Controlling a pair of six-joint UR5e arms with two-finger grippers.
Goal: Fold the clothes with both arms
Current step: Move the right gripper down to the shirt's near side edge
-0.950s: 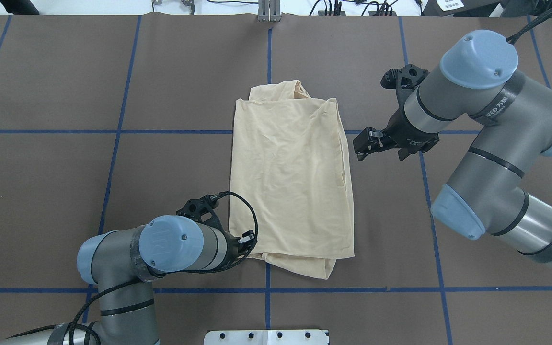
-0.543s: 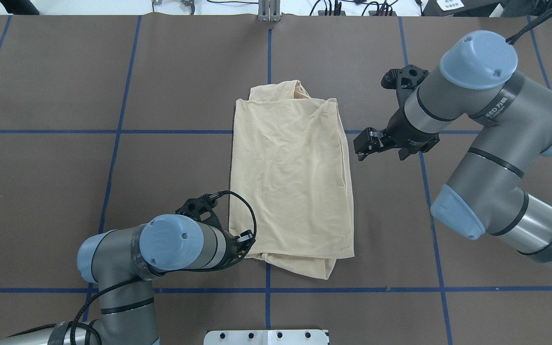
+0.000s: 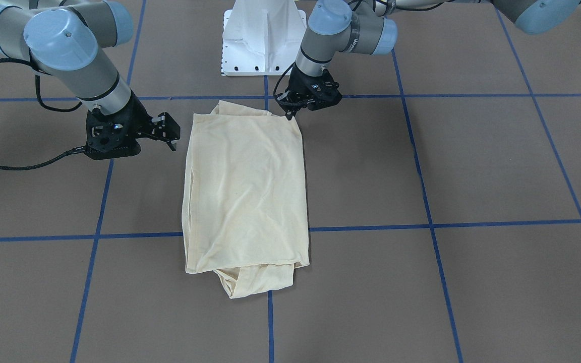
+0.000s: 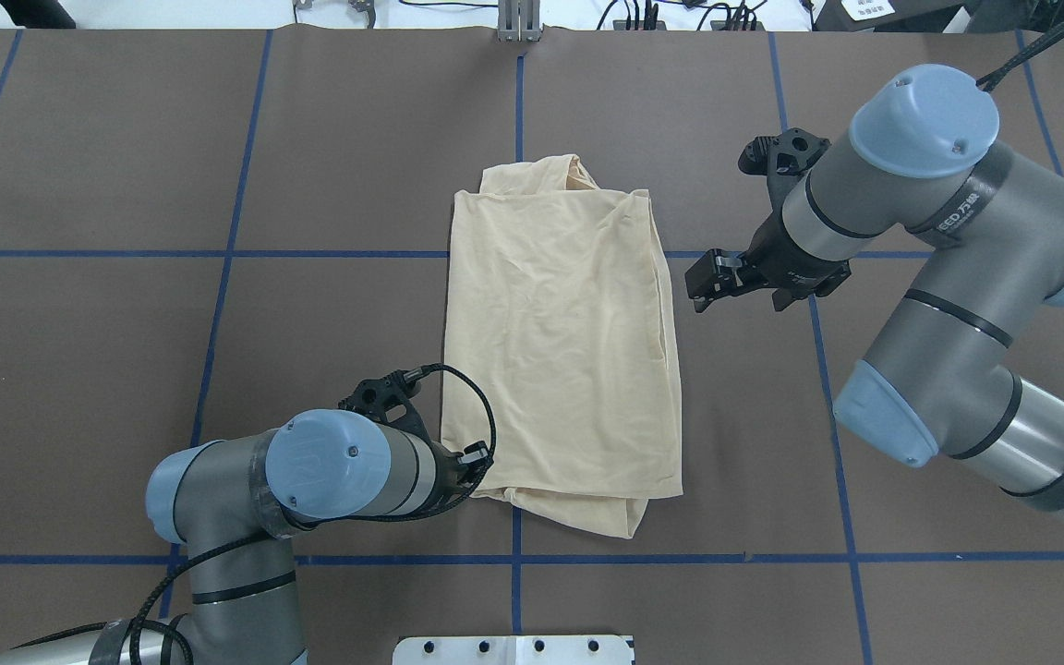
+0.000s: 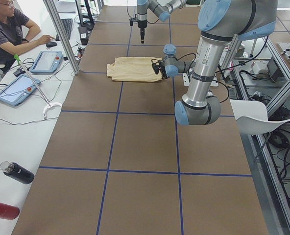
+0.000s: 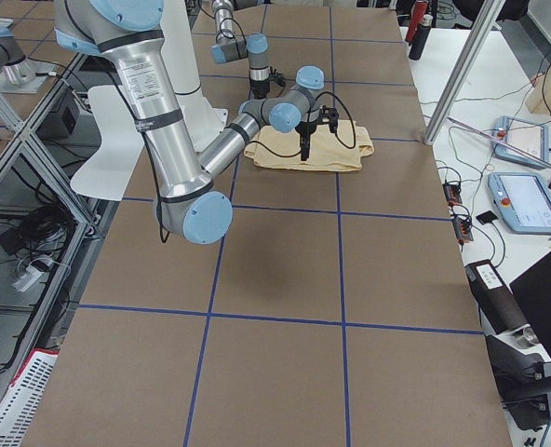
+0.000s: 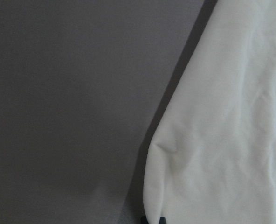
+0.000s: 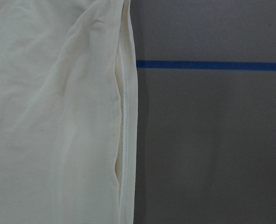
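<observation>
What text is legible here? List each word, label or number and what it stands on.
"EED", followed by characters too small to read: on the grey-and-silver right arm.
Lettering on the grey-and-silver left arm: too blurred to read.
Pale cream folded shirt: no print or label showing.

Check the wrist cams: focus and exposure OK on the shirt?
Left wrist view: soft focus, shirt washed out near white, dark shadow along its edge. Right wrist view: sharper, side seam and blue tape line crisp; shirt whiter than its cream in the overhead view.

Left hand [image 3: 289,113] low, right hand [image 3: 172,134] open
</observation>
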